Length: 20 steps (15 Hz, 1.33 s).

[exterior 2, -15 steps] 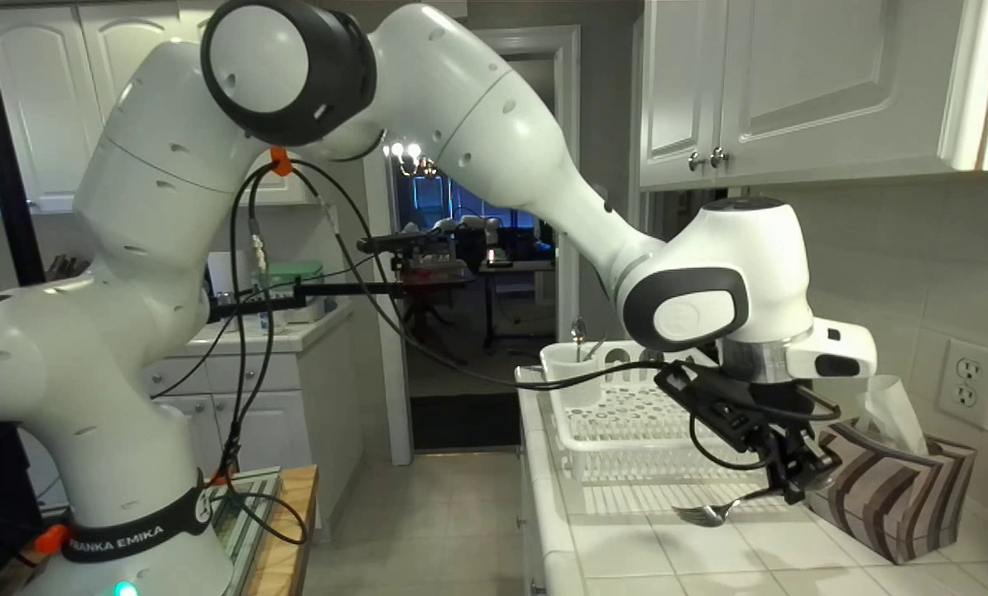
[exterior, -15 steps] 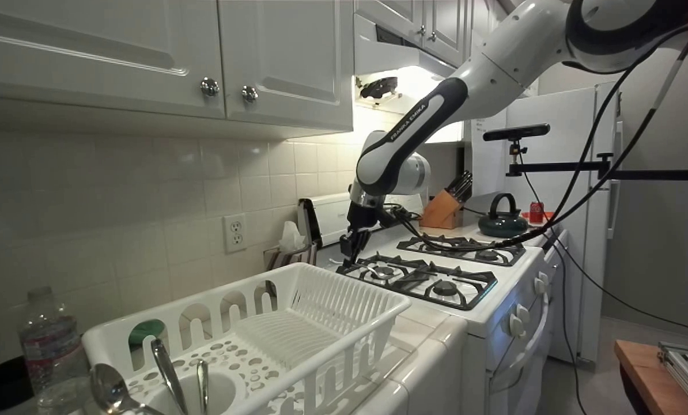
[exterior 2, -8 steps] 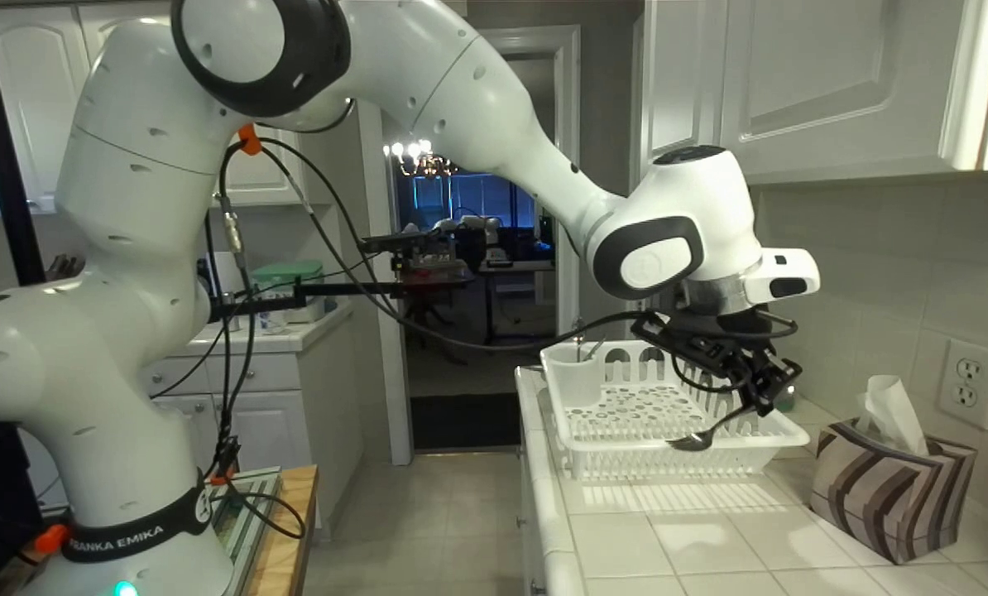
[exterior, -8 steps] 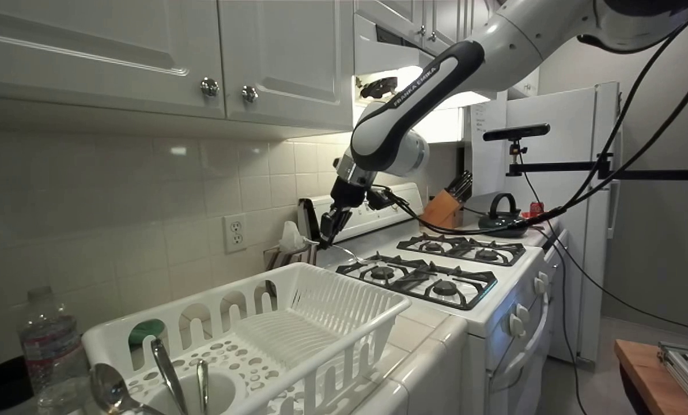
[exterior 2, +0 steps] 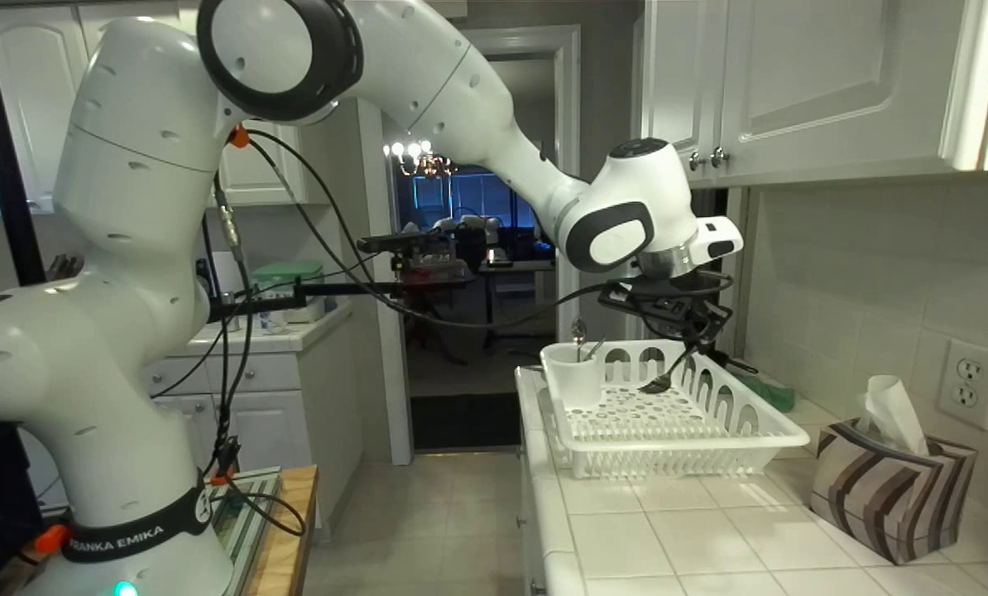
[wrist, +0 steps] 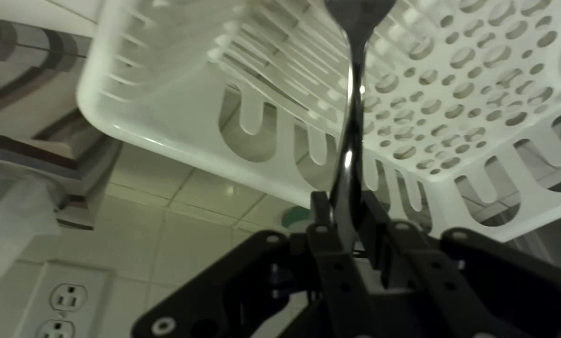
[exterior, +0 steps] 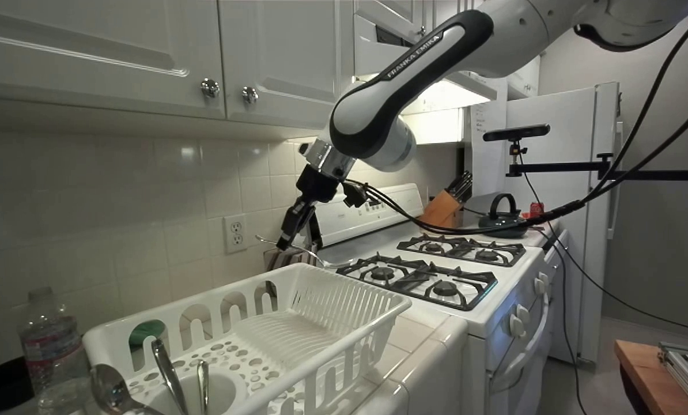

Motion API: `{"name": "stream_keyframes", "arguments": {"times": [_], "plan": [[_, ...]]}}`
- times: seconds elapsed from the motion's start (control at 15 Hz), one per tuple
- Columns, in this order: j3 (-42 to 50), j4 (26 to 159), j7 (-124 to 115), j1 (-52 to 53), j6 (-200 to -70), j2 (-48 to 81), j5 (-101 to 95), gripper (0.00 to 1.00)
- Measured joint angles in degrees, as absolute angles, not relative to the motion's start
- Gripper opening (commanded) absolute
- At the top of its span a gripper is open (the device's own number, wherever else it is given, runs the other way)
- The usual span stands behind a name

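Note:
My gripper (wrist: 348, 206) is shut on the handle of a metal fork (wrist: 355, 89), which sticks out beyond the fingertips in the wrist view. Past the fork, the white dish rack (wrist: 167, 150) fills much of that view, with its ridged floor and round holes. In an exterior view the gripper (exterior 2: 697, 343) hangs over the rack's wall side, and the fork (exterior 2: 656, 384) slants down, tines lowest. Another exterior view has the gripper (exterior: 284, 242) above the rack's back rim, with the fork (exterior: 321, 260) pointing toward the stove. No contact between fork and rack is visible.
A white utensil cup (exterior 2: 575, 381) with spoons or similar stands in a rack corner. Near the wall are a striped tissue box (exterior 2: 891, 488), a green object (exterior 2: 767, 391) and a water bottle (exterior: 50, 346). The gas stove (exterior: 430, 276) adjoins the counter; cabinets (exterior: 286, 63) overhang it.
The gripper has carried the fork up from low over the counter beside the tissue box, along the wall to the dish rack. The fork has stayed in the grip throughout.

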State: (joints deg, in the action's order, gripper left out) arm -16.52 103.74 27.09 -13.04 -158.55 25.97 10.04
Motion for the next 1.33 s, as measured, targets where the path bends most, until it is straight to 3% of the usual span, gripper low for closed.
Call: {"name": "stream_keyframes", "arguments": {"times": [0.6, 1.33], "plan": [[-30.02, 103.75, 39.04, -12.91, -157.73, 26.22, 19.08, 0.05], [-40.03, 104.33, 54.22, -12.68, -156.17, 30.7, 27.02, 0.05]]}}
